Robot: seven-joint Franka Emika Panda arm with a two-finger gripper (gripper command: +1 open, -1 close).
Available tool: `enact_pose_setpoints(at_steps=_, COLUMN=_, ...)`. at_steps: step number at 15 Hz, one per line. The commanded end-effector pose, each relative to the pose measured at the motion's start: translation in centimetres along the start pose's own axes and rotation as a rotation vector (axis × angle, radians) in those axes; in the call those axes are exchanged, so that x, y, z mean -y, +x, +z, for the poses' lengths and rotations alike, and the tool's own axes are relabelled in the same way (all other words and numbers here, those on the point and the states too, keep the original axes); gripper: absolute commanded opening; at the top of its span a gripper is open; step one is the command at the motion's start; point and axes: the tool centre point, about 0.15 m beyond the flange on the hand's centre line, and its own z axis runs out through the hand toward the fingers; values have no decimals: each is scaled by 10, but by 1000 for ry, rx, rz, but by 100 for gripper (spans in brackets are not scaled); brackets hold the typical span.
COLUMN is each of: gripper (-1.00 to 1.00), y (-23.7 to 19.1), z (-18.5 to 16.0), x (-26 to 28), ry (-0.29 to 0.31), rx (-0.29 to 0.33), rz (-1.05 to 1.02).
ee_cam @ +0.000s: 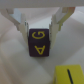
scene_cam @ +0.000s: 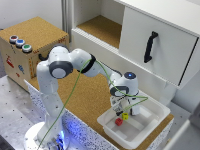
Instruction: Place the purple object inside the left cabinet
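The yellow cube (ee_cam: 69, 75) sits farther from my wrist camera; closer than it the purple lettered block (ee_cam: 39, 42) lies squarely between the fingers of my claw (ee_cam: 40, 26), which grips its sides, low in the white tray (scene_cam: 156, 111). The left cabinet (scene_cam: 102, 27) lies toward the tabletop's far edge, above.
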Motion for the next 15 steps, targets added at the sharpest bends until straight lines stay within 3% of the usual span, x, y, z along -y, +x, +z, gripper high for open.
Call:
enact_pose_setpoints(at_steps=1, gripper=-100, y=-9, z=-89, x=32, ry=112, rx=-82, rz=-106)
enact_pose_setpoints(at_steps=6, gripper=-100, y=-29, z=-177, x=78, ry=218, rx=-220, rz=-200)
enact_pose_setpoints(at_steps=12, gripper=-100, y=-80, z=-194, x=185, ry=309, rx=-173, rz=-404)
enact_pose_setpoints(at_steps=15, gripper=-100, y=-104, z=-214, x=231, ry=315, rx=-185, rz=-469)
